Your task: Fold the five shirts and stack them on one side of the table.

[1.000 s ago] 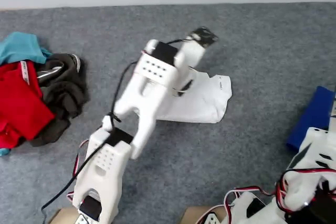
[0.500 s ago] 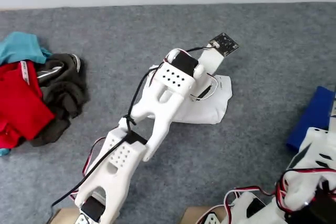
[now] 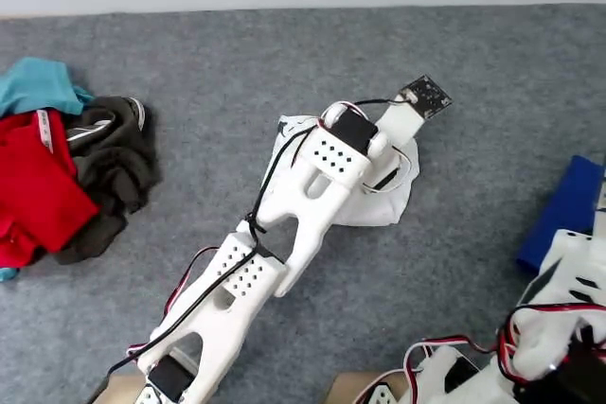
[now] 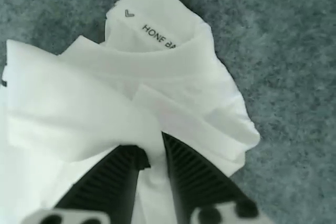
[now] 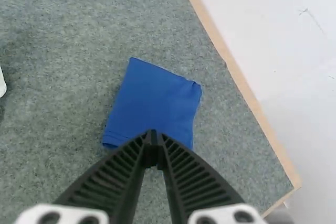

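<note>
A white shirt lies bunched at the table's middle, its collar and label turned up. My left arm stretches over it, and my left gripper is shut on a fold of the white cloth. A blue folded shirt lies at the right edge. My right gripper hovers shut well above the near edge of the blue shirt, holding nothing. A heap of red, teal and dark grey shirts sits at the far left.
Grey carpet-like cloth covers the table. Its right edge with a wooden rim runs close beside the blue shirt. The right arm's base stands at the front right corner.
My left arm has swung to the right and stretched out. The white shirt now lies more bunched under the arm. The right arm has kept still.
</note>
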You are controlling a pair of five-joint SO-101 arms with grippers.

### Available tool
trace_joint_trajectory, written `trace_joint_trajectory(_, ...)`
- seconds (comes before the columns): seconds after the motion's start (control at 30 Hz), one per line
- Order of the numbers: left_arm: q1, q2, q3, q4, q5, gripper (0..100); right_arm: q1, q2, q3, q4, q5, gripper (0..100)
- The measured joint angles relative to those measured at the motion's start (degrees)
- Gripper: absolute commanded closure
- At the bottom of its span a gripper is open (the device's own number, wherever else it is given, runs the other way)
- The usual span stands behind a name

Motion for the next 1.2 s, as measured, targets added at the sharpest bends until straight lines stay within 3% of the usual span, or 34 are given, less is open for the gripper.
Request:
trace_joint_trajectory(0.13,0.0,0.0,-0.6,1.5,2.9,78,0.0,0.0,0.0,0.0,0.0,98.4)
trace_joint_trajectory(0.57,-1.1,-5.7,-5.0,3.1,7.1,79,0.0,0.0,0.0,0.1,0.0,98.4)
trace_joint_trajectory(0.87,-11.5,-21.8,-4.5,3.3,10.7,100,0.0,0.1,6.9,0.1,0.0,98.4)
trace_joint_trajectory(1.03,-20.0,-33.8,6.2,3.3,9.3,100,-5.2,0.3,12.6,0.1,0.0,98.3)
trace_joint_trajectory(1.2,-22.6,-49.7,24.8,3.3,9.1,100,-13.1,0.9,18.6,-0.4,0.0,98.3)
